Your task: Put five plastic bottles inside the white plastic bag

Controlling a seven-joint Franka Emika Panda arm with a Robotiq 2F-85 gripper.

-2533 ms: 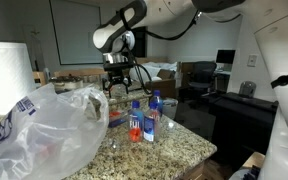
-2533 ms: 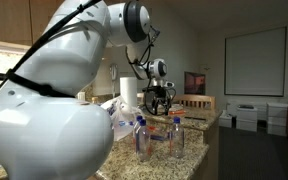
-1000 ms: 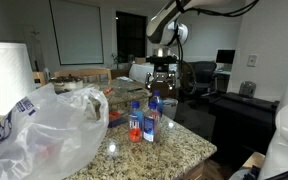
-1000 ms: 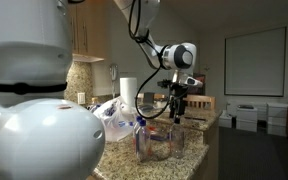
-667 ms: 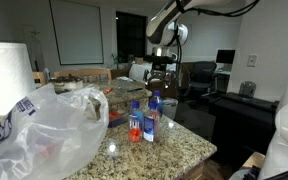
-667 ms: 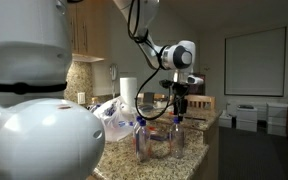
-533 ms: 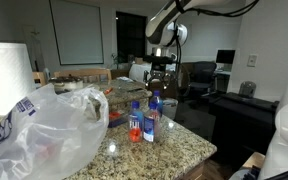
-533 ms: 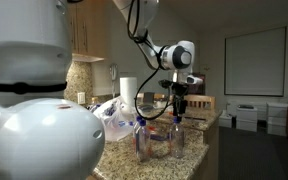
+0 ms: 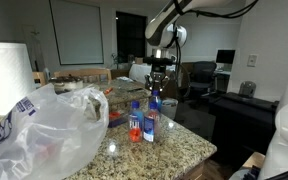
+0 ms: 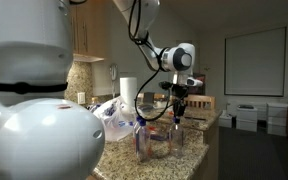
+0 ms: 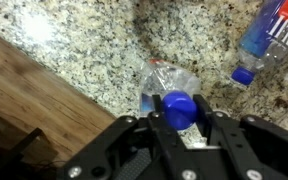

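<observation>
Plastic bottle [image 11: 165,82], clear, blue-capped, pinched in end effector [image 11: 181,113]

Three plastic bottles [image 9: 135,124] upright on the counter [image 9: 180,150], plastic bag [image 9: 46,125] beside them, gripper [image 9: 156,93] atop one.

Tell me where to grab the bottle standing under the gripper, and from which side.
Take the bottle by its blue cap, from straight above. It stands upright on the counter, so the cap is the topmost, narrowest part, and a second bottle close by may crowd a sideways approach. The gripper is shut on that cap.
</observation>
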